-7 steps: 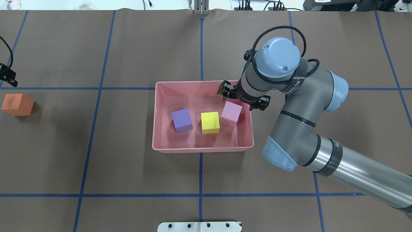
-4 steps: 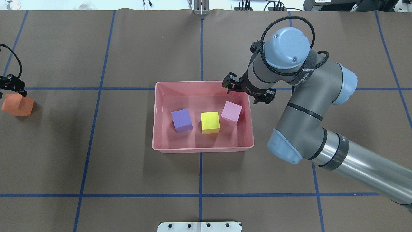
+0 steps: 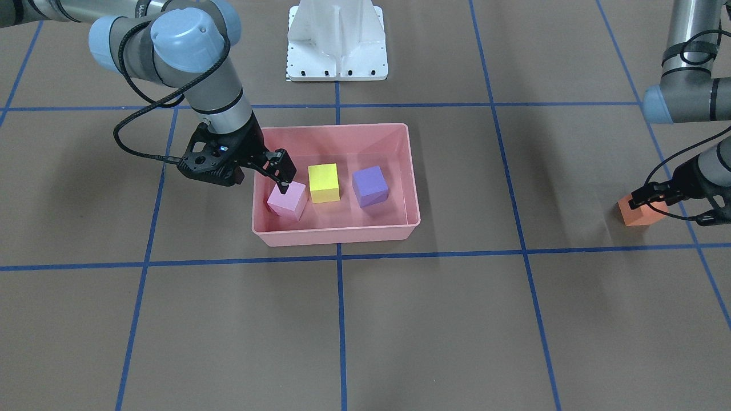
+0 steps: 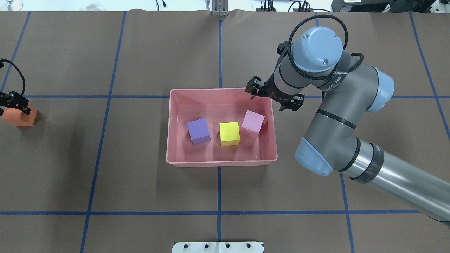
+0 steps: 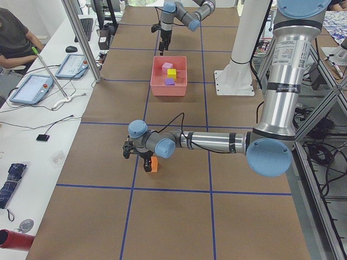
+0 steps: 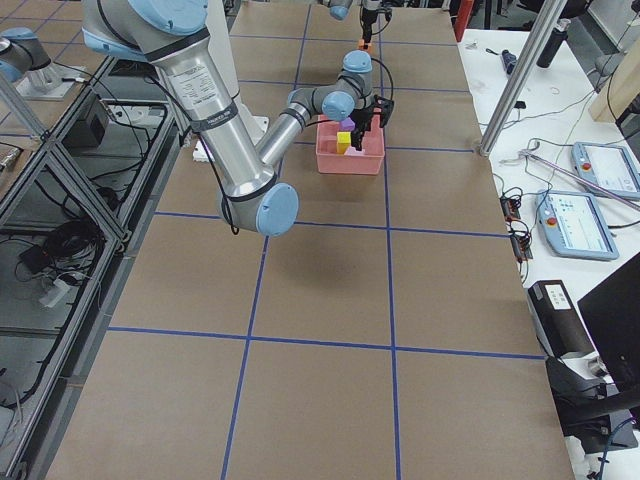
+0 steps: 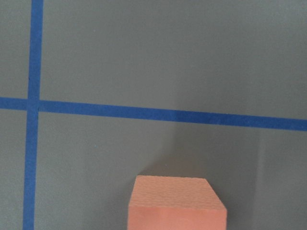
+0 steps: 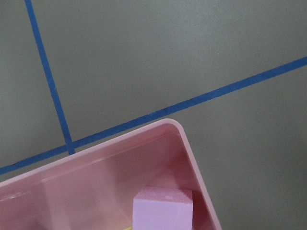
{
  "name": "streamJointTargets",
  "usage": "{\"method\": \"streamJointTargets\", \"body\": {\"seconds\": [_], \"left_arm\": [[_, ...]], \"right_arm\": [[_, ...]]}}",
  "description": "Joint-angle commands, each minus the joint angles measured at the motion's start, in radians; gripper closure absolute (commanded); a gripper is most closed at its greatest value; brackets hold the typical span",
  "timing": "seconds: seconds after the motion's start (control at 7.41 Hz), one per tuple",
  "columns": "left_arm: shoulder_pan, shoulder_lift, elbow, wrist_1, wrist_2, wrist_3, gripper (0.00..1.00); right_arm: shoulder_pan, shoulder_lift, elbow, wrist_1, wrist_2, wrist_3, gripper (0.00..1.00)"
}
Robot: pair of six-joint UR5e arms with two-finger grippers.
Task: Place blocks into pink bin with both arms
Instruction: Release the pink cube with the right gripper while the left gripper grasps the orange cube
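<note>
The pink bin [image 4: 221, 163] stands mid-table and holds the purple block [image 4: 198, 131], the yellow-green block [image 4: 229, 134] and the light pink block [image 4: 252, 123]. My right gripper [image 4: 272, 97] is open and empty, raised over the bin's far right corner, just beyond the pink block [image 3: 287, 201]. The right wrist view shows that corner [image 8: 192, 148] and the pink block [image 8: 163, 208]. The orange block [image 4: 19, 118] lies on the mat at the far left. My left gripper [image 4: 14, 102] is open, low over the block's far edge. The orange block fills the bottom of the left wrist view [image 7: 177, 203].
The white pedestal base [image 3: 337, 43] stands on the robot's side of the bin. Blue tape lines [image 4: 219, 212] cross the brown mat. An operators' bench with tablets [image 5: 32, 86] and a seated person [image 5: 13, 38] runs along the table's far side.
My right gripper has drawn back slightly from the pink block toward the bin's far right corner. My left gripper has come down and nearer, onto the orange block's far edge.
</note>
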Motion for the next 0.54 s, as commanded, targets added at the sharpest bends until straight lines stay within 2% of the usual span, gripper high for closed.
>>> {"method": "streamJointTargets", "body": {"seconds": [0.0, 0.14, 0.27, 0.4], "left_arm": [[0.019, 0.001, 0.012, -0.002, 0.003, 0.001, 0.17], [0.019, -0.001, 0.011, -0.002, 0.001, -0.002, 0.69], [0.019, -0.016, -0.006, -0.001, -0.008, -0.037, 1.0], [0.019, -0.025, -0.093, 0.011, -0.034, -0.119, 1.0]], "right_arm": [[0.019, -0.023, 0.03, -0.002, 0.006, 0.0, 0.0], [0.048, -0.026, 0.047, -0.041, 0.042, -0.009, 0.0], [0.103, -0.035, 0.072, -0.078, 0.058, -0.069, 0.0], [0.116, -0.113, 0.13, -0.098, 0.061, -0.159, 0.0]]}}
